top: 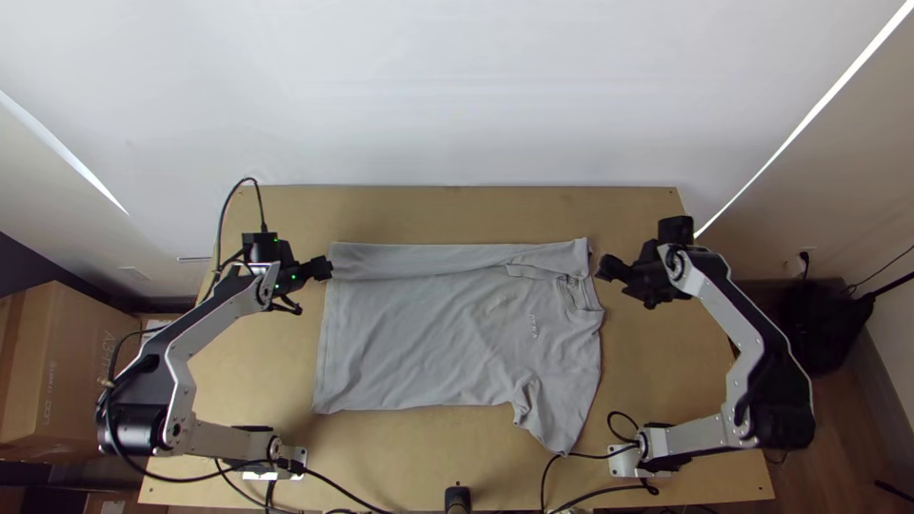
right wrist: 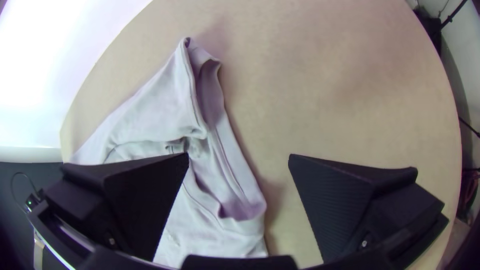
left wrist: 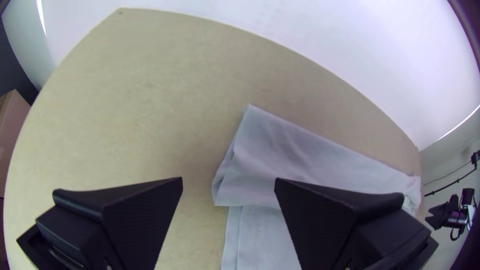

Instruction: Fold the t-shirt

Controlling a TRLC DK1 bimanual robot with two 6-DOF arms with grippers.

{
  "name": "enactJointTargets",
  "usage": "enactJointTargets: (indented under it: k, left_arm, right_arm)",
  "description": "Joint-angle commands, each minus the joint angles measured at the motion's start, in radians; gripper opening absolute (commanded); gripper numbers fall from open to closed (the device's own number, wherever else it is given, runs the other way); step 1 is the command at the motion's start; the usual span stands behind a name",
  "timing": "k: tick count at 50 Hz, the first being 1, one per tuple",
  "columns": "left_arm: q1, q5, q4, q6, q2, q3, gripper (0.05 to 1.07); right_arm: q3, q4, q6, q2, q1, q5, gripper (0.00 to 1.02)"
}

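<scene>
Left gripper [left wrist: 228, 178] parted wide, gripping nothing, beside hem end of t-shirt [top: 419, 333]; right gripper [right wrist: 239, 154] also spread and empty, near collar [top: 578, 295]. Shirt lies flat on table [top: 457, 214], far side turned inward as long strip [top: 409, 262]. First side fold looks done (roughly a third of job, at a guess). Near sleeve [top: 554, 419] sticks out, near side unfolded; that fold, then one across, seem left.
</scene>
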Motion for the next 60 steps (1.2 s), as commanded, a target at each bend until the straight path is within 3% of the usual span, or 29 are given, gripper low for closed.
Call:
enactJointTargets:
  k: [1, 9, 13, 16, 21, 29, 35, 42, 60]
  left_arm:
    - [0.02, 0.019, -0.043, 0.004, -0.104, -0.016, 0.95]
    - [0.037, 0.043, -0.156, 0.02, -0.262, -0.008, 0.95]
    - [0.043, 0.049, -0.207, 0.026, -0.331, -0.003, 0.95]
    - [0.054, 0.065, -0.247, 0.032, -0.371, 0.007, 0.95]
    - [0.057, 0.068, -0.295, 0.035, -0.418, 0.02, 0.95]
    - [0.057, 0.069, -0.339, 0.04, -0.472, 0.012, 0.95]
    - [0.059, 0.069, -0.347, 0.05, -0.487, 0.0, 0.95]
    - [0.059, 0.071, -0.35, 0.049, -0.499, -0.008, 0.95]
    - [0.074, 0.069, -0.396, 0.08, -0.535, -0.003, 0.95]
  right_arm:
    - [-0.05, -0.078, 0.013, -0.145, -0.042, -0.045, 0.98]
    - [-0.113, -0.246, -0.019, -0.303, -0.054, -0.089, 0.98]
    - [-0.14, -0.392, -0.057, -0.331, -0.06, -0.114, 0.98]
    - [-0.157, -0.523, -0.059, -0.309, -0.12, -0.135, 0.98]
    - [-0.191, -0.642, -0.171, -0.28, -0.157, -0.168, 0.94]
    - [-0.275, -0.641, -0.224, -0.298, -0.151, -0.171, 0.82]
    - [-0.324, -0.561, -0.22, -0.298, -0.118, -0.169, 0.6]
    - [-0.337, -0.483, -0.198, -0.277, -0.058, -0.169, 0.47]
    - [-0.363, -0.363, -0.166, -0.196, 0.003, -0.138, 0.46]
